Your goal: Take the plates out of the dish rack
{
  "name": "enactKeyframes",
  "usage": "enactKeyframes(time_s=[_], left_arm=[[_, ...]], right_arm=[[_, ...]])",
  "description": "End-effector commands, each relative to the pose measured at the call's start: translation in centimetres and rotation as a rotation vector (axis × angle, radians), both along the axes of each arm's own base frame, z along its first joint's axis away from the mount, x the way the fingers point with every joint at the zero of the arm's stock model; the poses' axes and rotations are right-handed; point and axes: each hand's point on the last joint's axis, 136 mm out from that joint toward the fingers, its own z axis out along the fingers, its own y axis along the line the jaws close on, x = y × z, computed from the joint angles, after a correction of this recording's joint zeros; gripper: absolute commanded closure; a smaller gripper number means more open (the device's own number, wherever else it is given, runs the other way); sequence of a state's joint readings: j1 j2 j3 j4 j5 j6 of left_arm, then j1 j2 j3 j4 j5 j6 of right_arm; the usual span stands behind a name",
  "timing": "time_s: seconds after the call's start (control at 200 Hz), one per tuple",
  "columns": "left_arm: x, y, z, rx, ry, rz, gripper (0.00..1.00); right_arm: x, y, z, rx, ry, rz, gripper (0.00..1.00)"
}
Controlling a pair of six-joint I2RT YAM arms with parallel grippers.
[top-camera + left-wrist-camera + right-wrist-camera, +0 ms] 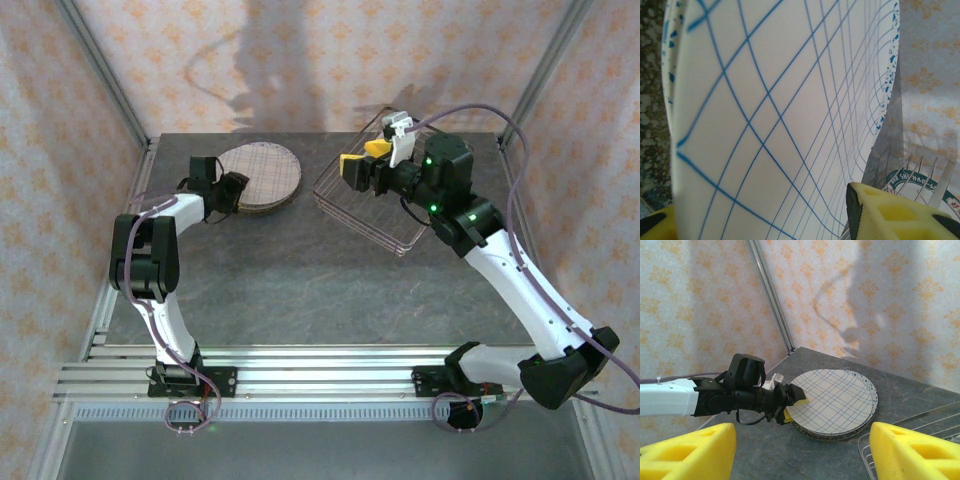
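Left arm's base sits at 7 o'clock on the desk (300, 290). The upper link goes up to a sharp elbow, then the forearm runs low and nearly flat toward 1 o'clock. The left claw (232, 190) ends up right at the 8 o'clock edge of the plate stack. That stack is at about 11 o'clock on the desk, and the plaid plate (262, 172) lies flat on top.

From the right wrist cam, the left claw (796, 402) is half open around the near rim of the plaid plate (832, 400). One yellow pad sits on top of the rim, and the speckled plate (871, 396) peeks out underneath.

The left wrist cam agrees. The plaid plate (780, 125) runs between the yellow fingers (890, 215), with the speckled plate's rim (890, 65) showing past it.

The dish rack (360, 215) is at roughly 1 o'clock, well apart from the stack. In the left wrist view there's a bit of a green-lettered plate rim (900, 179) behind its wire prongs (919, 167).

Right arm comes up from 5 o'clock, bends at the elbow, and reaches toward 11 o'clock. The right claw (365, 157) hangs over the rack's far left part. Its own cam shows the two yellow fingers (690, 452) spread wide with nothing between them, so it's released. A corner of the rack (920, 426) sits at 4 o'clock in that view.
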State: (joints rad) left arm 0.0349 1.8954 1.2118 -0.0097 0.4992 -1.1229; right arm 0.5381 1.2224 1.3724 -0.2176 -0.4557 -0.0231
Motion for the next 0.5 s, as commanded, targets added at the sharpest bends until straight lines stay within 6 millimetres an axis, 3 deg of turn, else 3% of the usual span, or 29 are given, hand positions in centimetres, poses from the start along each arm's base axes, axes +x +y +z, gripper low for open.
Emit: enactKeyframes(time_s=[0.0,0.495], left_arm=[[0.1,0.3,-0.5,0.014,0.032,-0.025,0.48],[-0.3,0.4,-2.0,0.02,0.104,-0.023,0.42]], right_arm=[[-0.4,-0.2,2.3,0.031,-0.043,-0.009,0.29],[-0.2,-0.3,2.3,0.024,-0.043,-0.021,0.29]])
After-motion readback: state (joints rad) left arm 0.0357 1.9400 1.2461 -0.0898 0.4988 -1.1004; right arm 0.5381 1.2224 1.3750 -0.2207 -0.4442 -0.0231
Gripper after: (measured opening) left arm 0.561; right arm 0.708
